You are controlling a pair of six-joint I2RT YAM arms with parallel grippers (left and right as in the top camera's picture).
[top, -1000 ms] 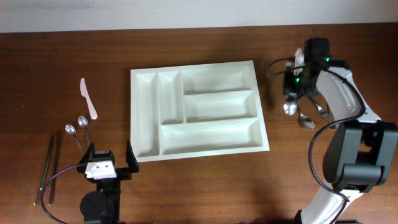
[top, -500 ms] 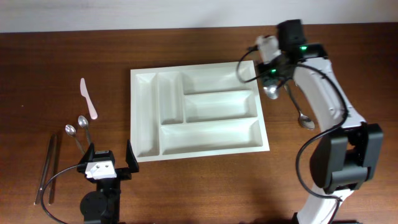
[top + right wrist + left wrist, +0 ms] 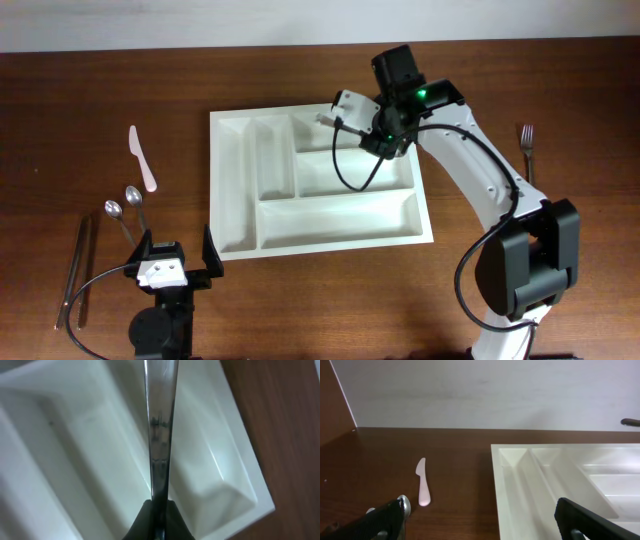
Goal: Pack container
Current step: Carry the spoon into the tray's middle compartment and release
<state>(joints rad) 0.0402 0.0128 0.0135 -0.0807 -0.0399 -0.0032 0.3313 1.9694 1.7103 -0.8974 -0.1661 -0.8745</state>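
1. container (image 3: 235,180): white five-compartment tray, flat on the middle of the table (image 3: 320,310), long side running left to right.
2. right gripper (image 3: 383,138): over the container's far right corner, above the far long compartment. Fingers are pinched tight on a shiny metal cutlery handle (image 3: 160,435).
3. Can't tell what kind of piece it is, or whether it touches the tray.
4. left gripper (image 3: 177,250): jaws wide apart, nothing between them. It sits by the table's near edge, just off the container's near left corner.
5. Toward the table's left edge: a pale knife (image 3: 142,160), two spoons (image 3: 133,197) nearer than it, and two thin metal sticks (image 3: 78,272) closest to the edge.
6. fork (image 3: 526,140): near the table's right edge, well apart from the container.
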